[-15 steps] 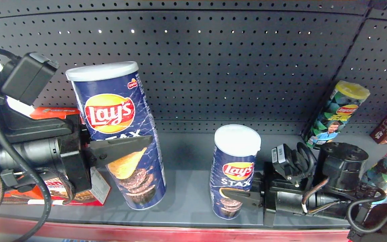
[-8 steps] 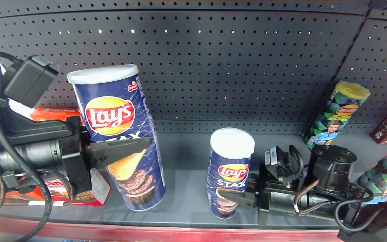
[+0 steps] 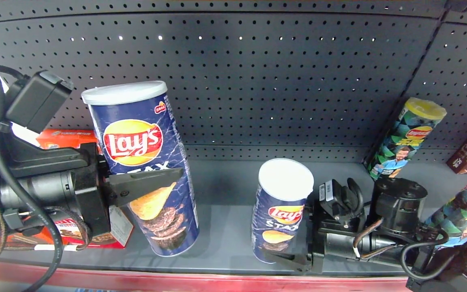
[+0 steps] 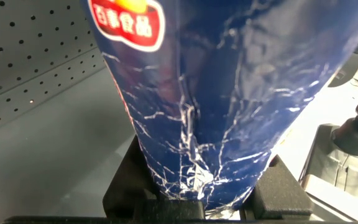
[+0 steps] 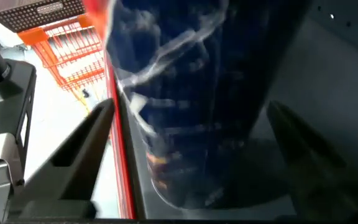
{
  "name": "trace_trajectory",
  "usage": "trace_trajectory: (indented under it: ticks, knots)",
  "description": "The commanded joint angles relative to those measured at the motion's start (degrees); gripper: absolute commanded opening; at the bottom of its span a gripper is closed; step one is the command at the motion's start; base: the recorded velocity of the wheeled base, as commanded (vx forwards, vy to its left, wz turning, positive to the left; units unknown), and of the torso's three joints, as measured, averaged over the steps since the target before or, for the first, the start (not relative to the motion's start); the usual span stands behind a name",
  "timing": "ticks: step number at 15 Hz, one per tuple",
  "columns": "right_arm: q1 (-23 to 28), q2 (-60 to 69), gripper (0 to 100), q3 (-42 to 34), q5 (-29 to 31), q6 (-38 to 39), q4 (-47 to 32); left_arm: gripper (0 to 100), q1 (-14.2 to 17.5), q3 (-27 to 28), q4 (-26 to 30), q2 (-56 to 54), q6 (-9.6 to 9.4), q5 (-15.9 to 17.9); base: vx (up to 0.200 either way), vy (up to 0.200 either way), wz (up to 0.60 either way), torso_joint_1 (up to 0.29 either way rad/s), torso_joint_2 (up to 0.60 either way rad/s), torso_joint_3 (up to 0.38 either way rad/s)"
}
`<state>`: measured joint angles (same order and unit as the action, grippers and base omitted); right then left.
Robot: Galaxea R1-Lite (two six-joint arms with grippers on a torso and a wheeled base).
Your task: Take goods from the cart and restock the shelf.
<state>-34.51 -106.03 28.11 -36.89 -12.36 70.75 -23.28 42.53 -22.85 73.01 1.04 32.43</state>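
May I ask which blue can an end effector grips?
The left can, clamped by the left end effector; the right end effector is open around the right can.

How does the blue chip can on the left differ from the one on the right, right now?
The left can is nearer the camera than the right can. The left can is clamped in the left claw; the right can stands free between the spread fingers of the right claw. The left can leans; the right can looks closer to upright. Both are dark blue with white lids.
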Motion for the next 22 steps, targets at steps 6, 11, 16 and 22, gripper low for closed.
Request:
trace_trajectory:
  ticks: [6, 11, 16, 22]
  knots:
    - [5.1, 11.3, 100, -7.0, -0.1, 0.1, -0.3, 0, 0.0, -0.7, 0.0, -0.3, 0.02, 0.0, 0.0, 0.0, 0.0, 0.0, 0.0, 0.0]
    - [5.5, 25.3, 100, -16.9, -0.1, 0.3, -0.4, 0, -0.2, -0.8, 0.0, -0.3, -0.07, 0.0, 0.0, 0.0, 0.0, 0.0, 0.0, 0.0]
    - [9.9, 38.3, 100, -24.3, 6.7, 0.5, -0.9, 0, -0.1, -0.4, 0.0, -0.3, -0.07, 0.0, 0.0, 0.0, 0.0, 0.0, 0.0, 0.0]
    - [11.8, 65.7, 100, -27.3, 20.3, 1.0, -23.5, 0, -0.3, -1.0, -0.7, -1.3, -0.16, 0.0, 0.0, 0.0, 0.0, 0.0, 0.0, 0.0]
